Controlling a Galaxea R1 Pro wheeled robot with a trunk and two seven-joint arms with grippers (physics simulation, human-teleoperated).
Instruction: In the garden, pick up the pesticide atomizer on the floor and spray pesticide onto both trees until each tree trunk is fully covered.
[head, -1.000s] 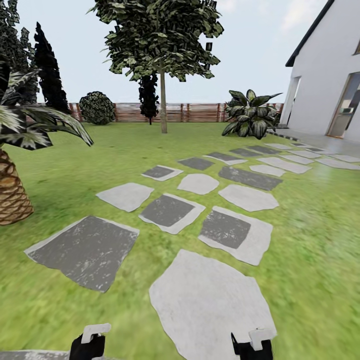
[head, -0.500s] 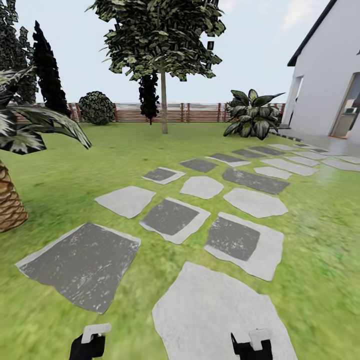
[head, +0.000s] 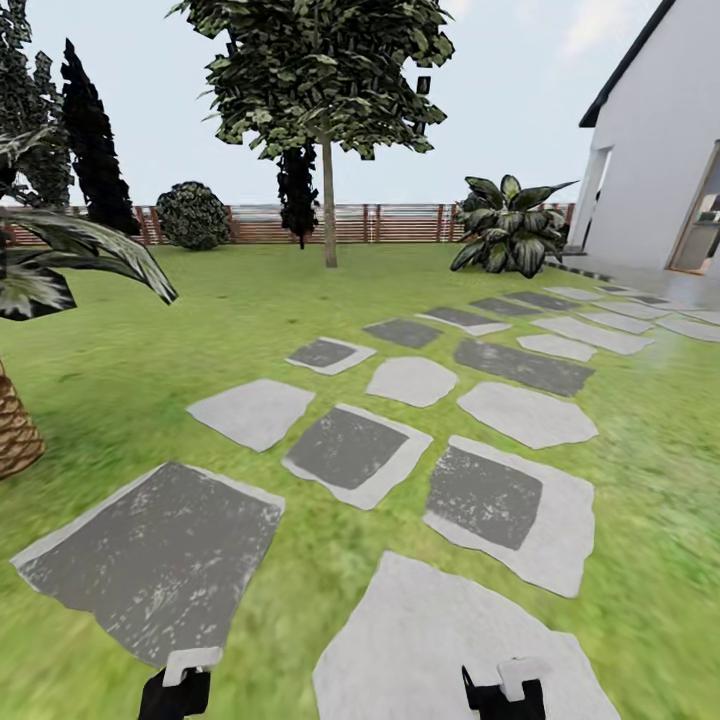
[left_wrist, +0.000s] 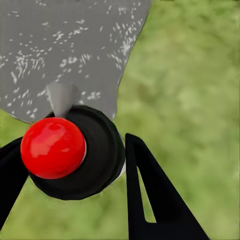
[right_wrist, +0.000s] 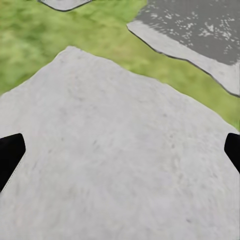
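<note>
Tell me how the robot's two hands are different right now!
The left hand is shut around a black round thing with a red ball on top; the right hand is wide open and holds nothing. Under the left hand there is mostly grass with a dark stone's edge; under the right hand there is a pale stepping stone. Both have black fingers and point down at the ground.

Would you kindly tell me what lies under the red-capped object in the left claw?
Under the red-capped object held by the left claw lie grass and a grey stepping stone's edge; the ground directly beneath is hidden.
</note>
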